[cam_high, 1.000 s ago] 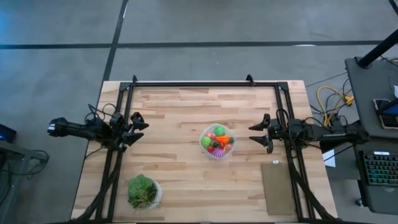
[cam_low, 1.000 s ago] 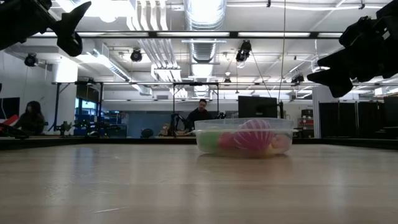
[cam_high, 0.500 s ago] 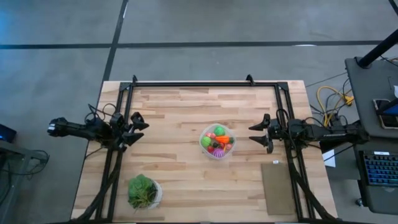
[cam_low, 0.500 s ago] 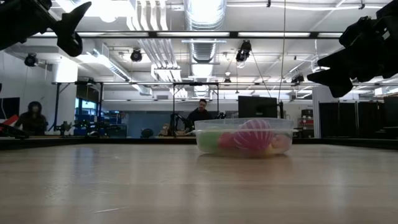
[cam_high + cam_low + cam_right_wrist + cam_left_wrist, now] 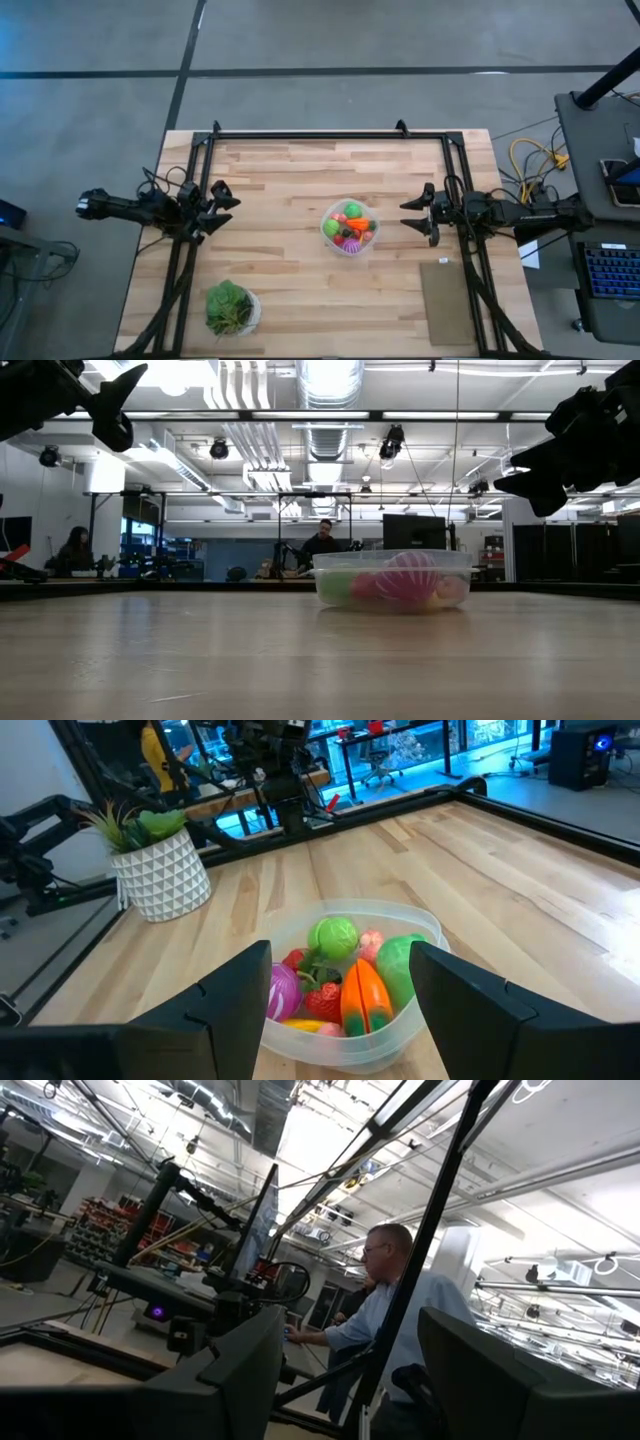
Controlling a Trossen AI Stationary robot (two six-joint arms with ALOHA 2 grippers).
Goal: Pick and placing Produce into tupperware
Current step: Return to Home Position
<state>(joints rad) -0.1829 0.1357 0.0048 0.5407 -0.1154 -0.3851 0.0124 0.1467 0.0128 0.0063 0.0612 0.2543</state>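
The clear round tupperware (image 5: 349, 228) stands on its base on the wooden table, right of the middle, and also shows in the low view (image 5: 392, 580) and the right wrist view (image 5: 352, 982). The produce (image 5: 345, 980) lies inside it: green pieces, an orange carrot, red pieces, a purple ball. My left gripper (image 5: 222, 203) hangs open above the table's left edge, tipped upward, with nothing between its fingers (image 5: 345, 1370). Above the table's right side my right gripper (image 5: 412, 216) is open and points level at the tupperware, a short way off.
A leafy green plant in a white pot (image 5: 232, 308) stands near the front left corner. A flat brown pad (image 5: 446, 303) lies at the front right. A black frame (image 5: 330, 135) borders the table. A person (image 5: 400, 1320) stands beyond the table in the left wrist view.
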